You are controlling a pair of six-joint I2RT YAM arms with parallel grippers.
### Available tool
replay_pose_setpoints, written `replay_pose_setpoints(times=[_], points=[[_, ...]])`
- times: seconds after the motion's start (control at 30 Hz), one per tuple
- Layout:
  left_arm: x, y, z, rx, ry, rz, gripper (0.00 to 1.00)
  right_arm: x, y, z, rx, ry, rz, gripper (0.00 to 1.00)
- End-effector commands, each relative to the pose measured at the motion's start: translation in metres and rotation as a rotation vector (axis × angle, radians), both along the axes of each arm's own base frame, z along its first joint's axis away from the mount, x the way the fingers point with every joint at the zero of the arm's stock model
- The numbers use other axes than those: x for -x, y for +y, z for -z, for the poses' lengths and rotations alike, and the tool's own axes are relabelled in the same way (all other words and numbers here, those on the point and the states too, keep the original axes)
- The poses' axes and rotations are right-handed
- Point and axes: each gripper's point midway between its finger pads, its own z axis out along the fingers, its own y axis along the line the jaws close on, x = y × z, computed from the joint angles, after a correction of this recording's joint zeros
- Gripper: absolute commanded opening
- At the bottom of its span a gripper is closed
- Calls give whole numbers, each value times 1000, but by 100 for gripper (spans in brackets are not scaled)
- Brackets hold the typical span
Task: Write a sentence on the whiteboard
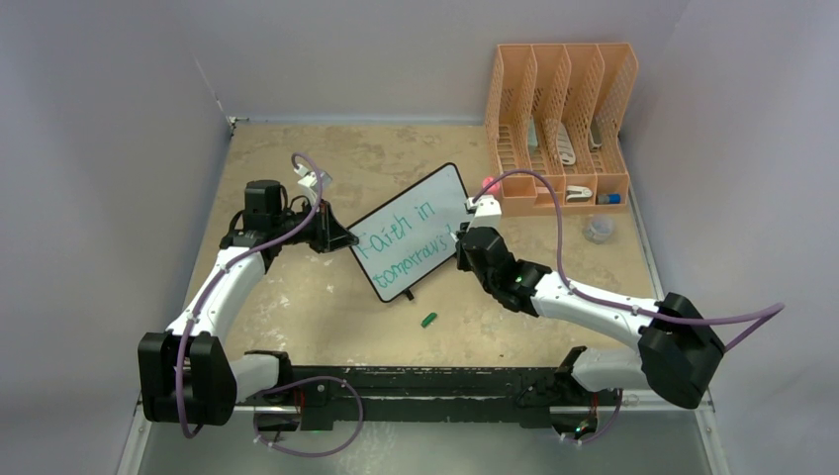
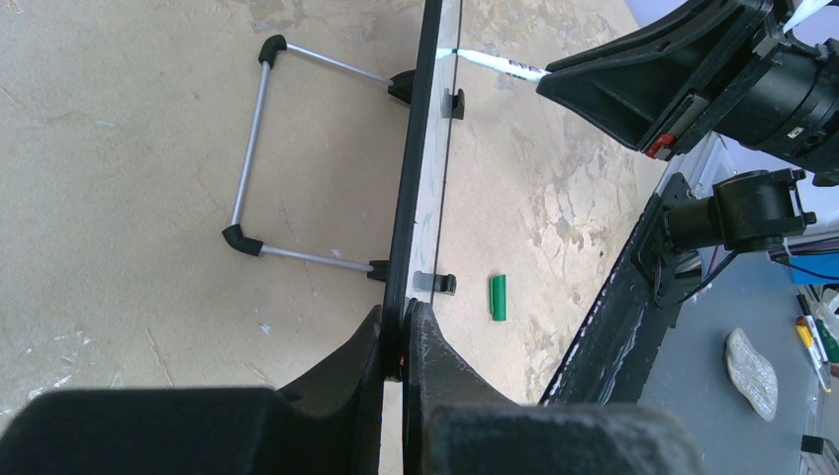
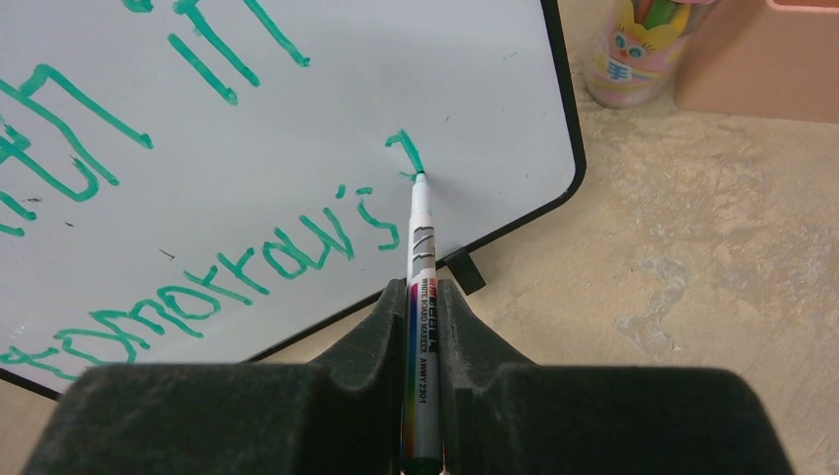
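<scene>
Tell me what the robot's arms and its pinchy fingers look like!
Both arms, the left arm and the right arm, have smooth white links joined by chunky black joints. A thin purple cable loops along each. The left gripper and the right gripper are matte black, each with two thick wedge-shaped fingers.
</scene>
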Motion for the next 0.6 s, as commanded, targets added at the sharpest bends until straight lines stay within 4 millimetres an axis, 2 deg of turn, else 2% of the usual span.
replay_pose_setpoints(times=[0.0,0.37,0.57], points=[[-17,23,16,-129,-43,-90,0,3,-1,4,-18,23,11,0],[-16,23,16,-129,-45,-90,0,5,2,15,-2,77,7,0],[-17,23,16,-129,-46,-90,0,8,8,10,-30,69,-30,0]])
